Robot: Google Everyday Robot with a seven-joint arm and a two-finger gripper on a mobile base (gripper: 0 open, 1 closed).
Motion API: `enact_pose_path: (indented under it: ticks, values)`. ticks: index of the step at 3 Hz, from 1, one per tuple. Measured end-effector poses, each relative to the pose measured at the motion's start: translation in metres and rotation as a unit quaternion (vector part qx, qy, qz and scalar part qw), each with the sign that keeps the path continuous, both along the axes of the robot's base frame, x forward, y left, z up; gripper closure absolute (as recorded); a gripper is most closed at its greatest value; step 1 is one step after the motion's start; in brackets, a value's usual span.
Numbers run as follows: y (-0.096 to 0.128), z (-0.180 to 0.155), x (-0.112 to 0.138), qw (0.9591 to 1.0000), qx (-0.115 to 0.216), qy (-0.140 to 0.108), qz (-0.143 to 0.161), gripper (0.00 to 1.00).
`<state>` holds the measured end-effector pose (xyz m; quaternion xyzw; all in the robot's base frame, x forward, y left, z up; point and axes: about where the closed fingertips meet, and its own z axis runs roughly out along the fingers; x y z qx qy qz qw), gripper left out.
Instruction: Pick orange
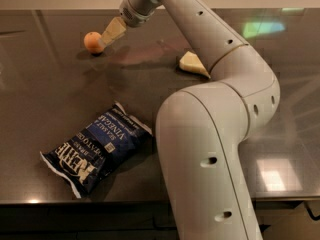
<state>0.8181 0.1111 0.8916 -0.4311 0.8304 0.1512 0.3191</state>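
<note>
Currently gripper (111, 33) sits at the far left of the bench (45, 99), right against the orange (92, 41) on its right side; grip state can't tell. Blue chip bag (97, 154) lies near the front edge, well apart. Arm (215, 134) partly covers the yellow sponge (191, 63)

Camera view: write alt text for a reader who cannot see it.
The robot's gripper sits against the right side of a small orange at the back of a dark table. A blue chip bag lies near the front, and a pale yellow sponge lies to the right, partly hidden by the arm.
</note>
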Motion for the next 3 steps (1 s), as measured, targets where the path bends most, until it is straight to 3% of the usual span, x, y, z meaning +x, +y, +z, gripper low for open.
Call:
enact_pose_path:
  ticks: [2, 3]
  values:
    - [0.028, 0.003, 0.012, 0.9964, 0.040, -0.075, 0.004, 0.00]
    - [0.045, -0.004, 0.013, 0.9944, 0.053, -0.089, 0.021, 0.00]
